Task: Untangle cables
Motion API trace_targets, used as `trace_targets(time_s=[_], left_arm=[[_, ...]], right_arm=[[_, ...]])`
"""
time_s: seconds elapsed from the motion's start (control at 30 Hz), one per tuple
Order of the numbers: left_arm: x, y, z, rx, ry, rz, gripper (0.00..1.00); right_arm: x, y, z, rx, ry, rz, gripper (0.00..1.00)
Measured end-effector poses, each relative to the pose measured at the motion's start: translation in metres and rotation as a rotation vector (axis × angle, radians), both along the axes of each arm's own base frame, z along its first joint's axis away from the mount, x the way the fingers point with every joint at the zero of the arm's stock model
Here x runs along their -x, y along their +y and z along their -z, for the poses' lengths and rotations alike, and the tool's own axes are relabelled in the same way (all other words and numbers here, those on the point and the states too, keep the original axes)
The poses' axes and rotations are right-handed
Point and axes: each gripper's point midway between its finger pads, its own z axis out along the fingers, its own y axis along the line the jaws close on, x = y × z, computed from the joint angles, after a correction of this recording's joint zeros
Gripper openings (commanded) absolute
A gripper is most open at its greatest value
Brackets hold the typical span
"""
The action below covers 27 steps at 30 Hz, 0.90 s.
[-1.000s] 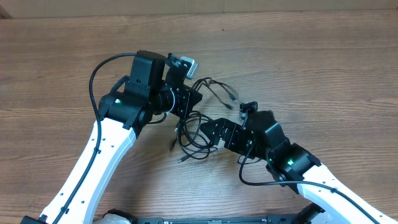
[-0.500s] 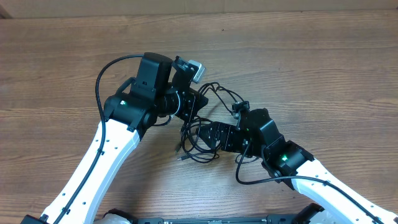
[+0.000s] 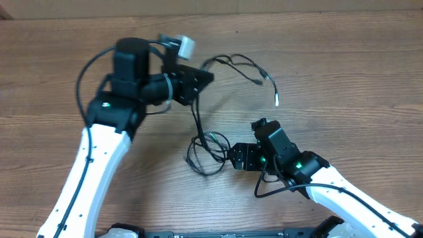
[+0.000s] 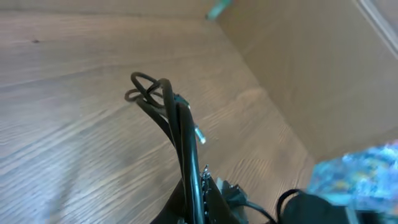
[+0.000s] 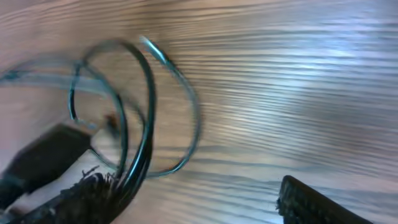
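Currently my left end effector [image 3: 201, 78] clamps thin black flexible cables [image 4: 185, 146]; my right end effector [image 3: 231, 157] stands wide just beside them.

The left arm [image 3: 92, 172] and the right arm [image 3: 350, 198] are each built of glossy white links and bulky black joint housings, and small dark screw holes dot the left one's white link. Each housing carries a small green light [image 3: 297, 166] and a thick black cord [image 3: 84, 69] that loops free of it. A silver-grey camera [image 3: 183, 45] sits on the left wrist, and the fingers [image 5: 310, 200] of the right gripper [image 5: 194, 185] are black with a rough, toothed edge.
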Motion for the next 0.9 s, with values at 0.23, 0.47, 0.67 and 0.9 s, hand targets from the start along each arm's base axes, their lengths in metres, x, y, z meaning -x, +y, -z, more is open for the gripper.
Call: trace_targets(time_s=[0.23, 0.47, 0.67, 0.9], left_arm=[[-0.013, 0.066, 0.006, 0.031, 0.119, -0.178, 0.04], [-0.009, 0.074, 0.013, 0.034, 0.181, -0.201, 0.04], [-0.004, 0.064, 0.014, 0.051, 0.22, -0.188, 0.04], [0.011, 0.037, 0.028, 0.086, 0.441, -0.247, 0.2]], right_arm=[[-0.009, -0.039, 0.014, 0.138, 0.019, 0.219, 0.92], [-0.019, -0.017, 0.002, -0.019, 0.016, 0.184, 1.0], [0.002, 0.065, -0.052, -0.39, -0.026, -0.197, 1.0], [0.001, 0.079, -0.059, -0.388, -0.09, -0.202, 1.0]])
